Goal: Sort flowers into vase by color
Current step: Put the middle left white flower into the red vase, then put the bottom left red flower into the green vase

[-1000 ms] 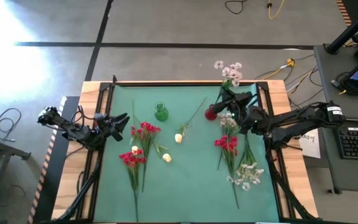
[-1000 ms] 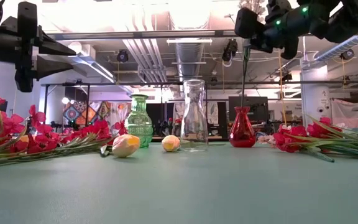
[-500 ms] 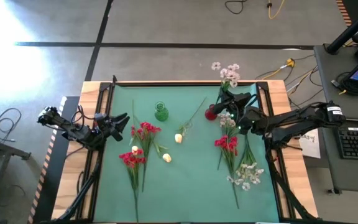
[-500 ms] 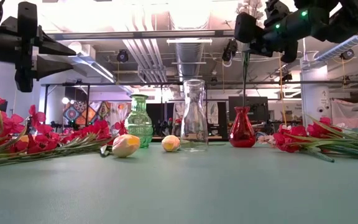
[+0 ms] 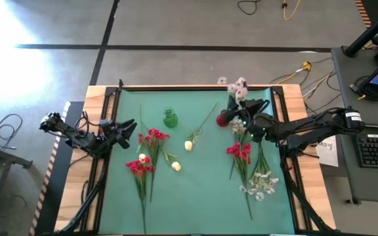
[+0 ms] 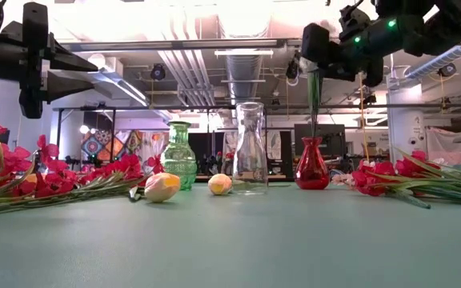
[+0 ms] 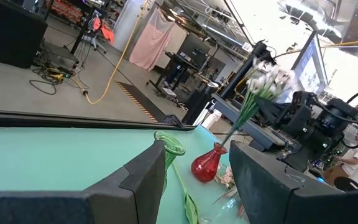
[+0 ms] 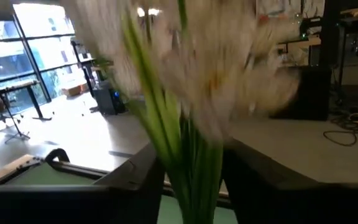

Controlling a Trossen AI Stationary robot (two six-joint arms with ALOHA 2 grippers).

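My right gripper (image 5: 243, 110) (image 6: 320, 66) is up above the red vase (image 5: 222, 120) (image 6: 312, 165), opening around a white flower spray (image 5: 236, 86) (image 7: 263, 73). The spray stands nearly upright, and its stem (image 6: 314, 108) runs down to the vase's neck. My left gripper (image 5: 128, 128) (image 7: 197, 180) waits open over the table's left edge. More red flowers (image 5: 146, 156) (image 5: 239, 151), a white spray (image 5: 260, 182) and cream rosebuds (image 5: 176, 166) (image 5: 188, 145) lie flat on the green mat. My right gripper is letting go of the white spray's green stems (image 8: 188, 158) between its two fingers (image 8: 126, 186), just below the blossoms. It stands upright between the fingers, lifted off the table. Its lower end (image 6: 313, 138) is at the red vase's mouth; how far in it reaches does not show.
A green glass vase (image 5: 170, 118) (image 6: 178, 156) and a clear glass vase (image 6: 250, 149) stand in the far half of the mat, left of the red vase. Flowers lie along both sides of the mat (image 5: 195, 196). Its near middle is bare.
My right gripper has come down a little over the red vase and tipped the white spray more upright. The blossoms have swung toward the table, and the stem has sunk toward the vase's neck.
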